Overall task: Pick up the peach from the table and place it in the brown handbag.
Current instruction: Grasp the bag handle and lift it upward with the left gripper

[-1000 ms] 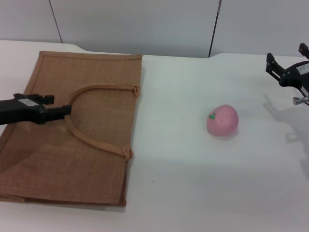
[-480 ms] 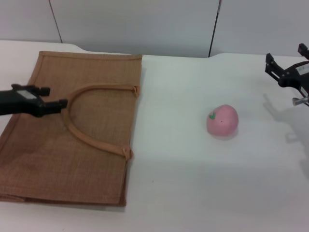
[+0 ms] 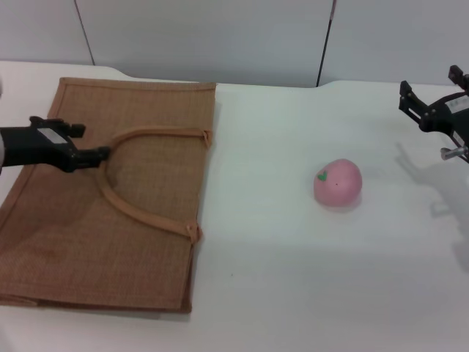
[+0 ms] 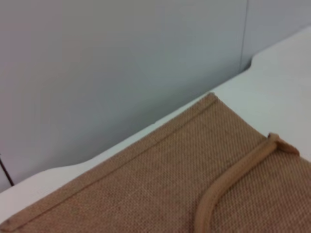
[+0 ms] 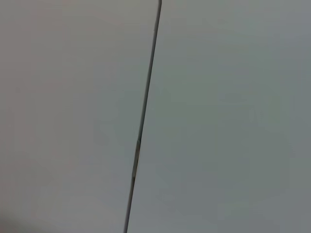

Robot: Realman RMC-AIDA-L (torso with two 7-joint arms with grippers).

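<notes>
The pink peach (image 3: 338, 182) lies on the white table (image 3: 278, 257), right of centre, with its green leaf mark facing left. The brown handbag (image 3: 80, 235) lies flat on the left of the table, and its loop handle (image 3: 139, 213) rests on top of it. The bag and part of the handle also show in the left wrist view (image 4: 160, 184). My left gripper (image 3: 90, 141) hovers over the bag's left part, open, with its lower fingertip (image 3: 102, 153) at the bend of the handle. My right gripper (image 3: 431, 84) is open and empty at the far right, above the table and well away from the peach.
A grey panelled wall (image 3: 220, 37) stands behind the table's far edge. The right wrist view shows only this wall (image 5: 218, 121). Bare tabletop lies between the bag and the peach.
My left gripper drew back to the left off the handle, then came right again and a little higher, to the handle's bend. The right gripper barely shifted. The peach and bag have not moved.
</notes>
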